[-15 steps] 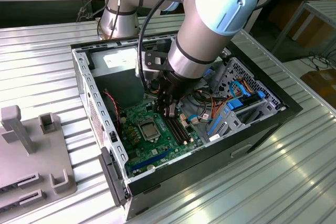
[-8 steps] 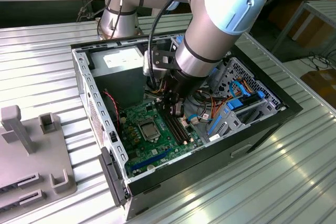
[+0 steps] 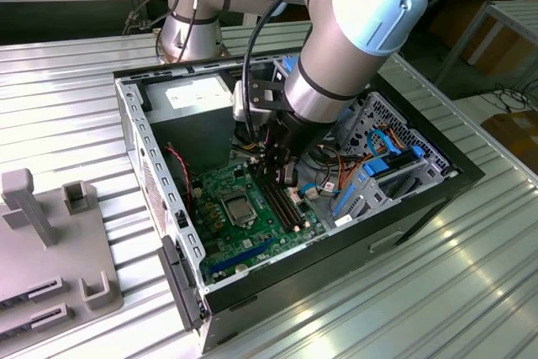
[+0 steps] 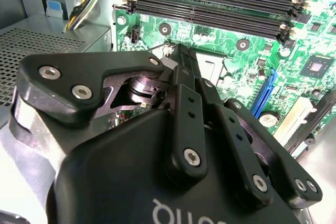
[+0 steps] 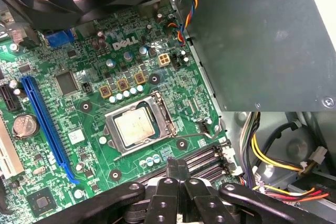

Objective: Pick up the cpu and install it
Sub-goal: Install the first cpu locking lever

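One computer case [image 3: 160,233] on ribbed metal table [image 3: 471,266]

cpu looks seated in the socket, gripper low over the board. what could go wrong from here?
1. The cpu lies in the socket frame, but whether it sits fully flat cannot be told; any nudge might shift it.
2. The gripper hangs close over the memory slots; a sideways move could clip their latches.
3. Loose cables run beside the power supply near the arm's path and could snag.
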`<action>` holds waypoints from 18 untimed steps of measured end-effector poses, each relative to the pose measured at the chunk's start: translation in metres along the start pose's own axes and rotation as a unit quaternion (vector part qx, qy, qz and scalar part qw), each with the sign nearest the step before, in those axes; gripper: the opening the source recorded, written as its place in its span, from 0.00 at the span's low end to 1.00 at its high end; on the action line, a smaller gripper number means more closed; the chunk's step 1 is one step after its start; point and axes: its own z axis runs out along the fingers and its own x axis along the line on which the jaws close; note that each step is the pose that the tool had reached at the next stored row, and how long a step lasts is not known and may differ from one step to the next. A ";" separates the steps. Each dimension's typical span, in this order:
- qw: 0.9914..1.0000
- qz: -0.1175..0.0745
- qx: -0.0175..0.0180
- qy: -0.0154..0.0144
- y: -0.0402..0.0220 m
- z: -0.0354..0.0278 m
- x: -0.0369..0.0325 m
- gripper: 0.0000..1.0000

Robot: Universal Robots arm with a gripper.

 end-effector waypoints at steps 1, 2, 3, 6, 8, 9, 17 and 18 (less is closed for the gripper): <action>1.000 0.000 0.000 0.000 0.0000 0.0000 0.0000 0.11; 1.000 0.000 0.000 0.000 -0.0001 0.0000 0.0000 0.11; 1.000 0.000 0.000 0.000 -0.0001 0.0000 0.0000 0.11; 1.000 0.000 0.000 0.000 -0.0001 0.0001 -0.0007 0.11; 1.000 0.000 0.000 0.000 -0.0018 0.0002 -0.0027 0.11; 1.000 0.000 0.000 0.001 -0.0037 0.0000 -0.0037 0.11; 1.000 0.000 -0.003 -0.005 -0.0064 0.0018 -0.0104 0.11; 1.000 0.000 -0.003 -0.006 -0.0064 0.0019 -0.0104 0.11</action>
